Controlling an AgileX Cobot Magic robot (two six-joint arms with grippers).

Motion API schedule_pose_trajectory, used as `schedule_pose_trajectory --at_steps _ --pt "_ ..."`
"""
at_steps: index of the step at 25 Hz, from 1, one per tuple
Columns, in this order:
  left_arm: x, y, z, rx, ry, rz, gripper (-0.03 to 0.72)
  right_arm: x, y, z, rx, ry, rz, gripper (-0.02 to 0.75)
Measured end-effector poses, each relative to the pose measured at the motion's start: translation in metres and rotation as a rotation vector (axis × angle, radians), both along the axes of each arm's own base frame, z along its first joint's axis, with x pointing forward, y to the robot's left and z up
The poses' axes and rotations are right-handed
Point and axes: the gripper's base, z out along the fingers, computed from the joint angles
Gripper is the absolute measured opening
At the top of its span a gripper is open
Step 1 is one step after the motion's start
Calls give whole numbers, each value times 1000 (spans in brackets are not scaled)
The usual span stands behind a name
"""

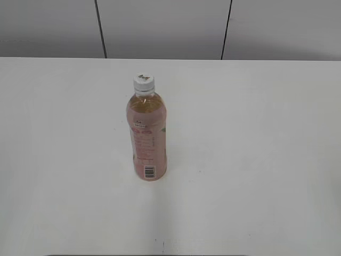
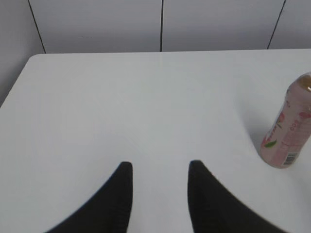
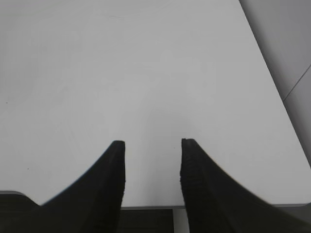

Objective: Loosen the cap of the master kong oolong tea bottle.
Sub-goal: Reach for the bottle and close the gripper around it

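The master kong oolong tea bottle — the only one — stands upright near the middle of the white surface, its single white cap on. Two tools, left tool and right tool, hang over bare surface — each spread apart, holding nothing, well clear of the bottle.

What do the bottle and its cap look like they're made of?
The slim clear tea bottle looks like thin plastic: amber liquid shows through above a pale pink film label. The small round white cap seems moulded matte plastic, probably ribbed, though that is too small to confirm.
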Motion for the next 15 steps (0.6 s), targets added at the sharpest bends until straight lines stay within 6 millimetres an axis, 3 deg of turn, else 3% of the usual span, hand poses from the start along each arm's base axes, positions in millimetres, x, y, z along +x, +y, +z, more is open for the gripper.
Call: schedule_pose_trajectory --at_steps 8,11,15 --pt "11 -4 25 -56 -227 -27 247 0 0 0 0 0 0 294" --pt "27 -5 29 -98 -279 -36 247 0 0 0 0 0 0 294" --pt "59 -5 15 -81 -251 -34 247 0 0 0 0 0 0 294"
